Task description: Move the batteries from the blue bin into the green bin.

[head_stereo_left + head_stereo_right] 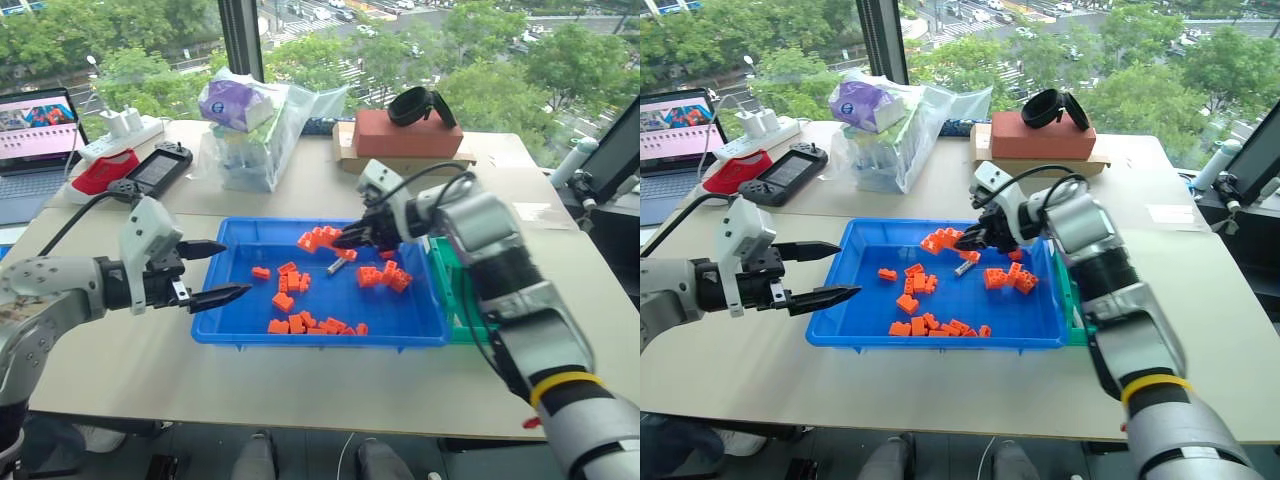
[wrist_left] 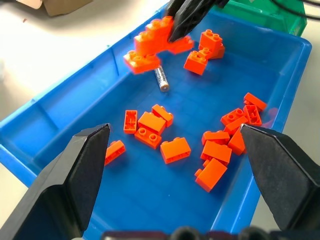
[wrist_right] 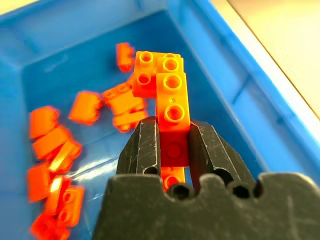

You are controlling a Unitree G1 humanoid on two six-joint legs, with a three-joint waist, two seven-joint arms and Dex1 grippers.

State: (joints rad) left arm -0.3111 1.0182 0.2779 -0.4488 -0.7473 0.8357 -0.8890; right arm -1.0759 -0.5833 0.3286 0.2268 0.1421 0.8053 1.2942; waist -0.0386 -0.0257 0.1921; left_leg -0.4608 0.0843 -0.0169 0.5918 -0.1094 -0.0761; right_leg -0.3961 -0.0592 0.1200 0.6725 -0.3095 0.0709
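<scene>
Beyond the window stand green treetops, and below it the pale surface [image 1: 300, 380] carries the blue bin [image 1: 240, 331] with the green bin [image 1: 452, 290] touching its right end. Judged by how things lie, the task looks near its end: one battery [image 2: 161, 79], a small silver cylinder, lies on the blue bin's floor near the far wall, among scattered orange bricks [image 1: 290, 296], and no other battery is plain to see there. How much the green bin holds cannot be told, since the right arm covers most of it. The right tool [image 3: 174, 145] is clamped not on a battery but on an orange brick [image 3: 172, 107], held above the blue bin's far side with more bricks stuck to it, so this grip does nothing for the task as it stands. The left tool [image 1: 220, 270] hovers at the blue bin's left end with its fingers spread wide and nothing between them. What remains is to drop the brick, take the battery and carry it across to the green bin.
</scene>
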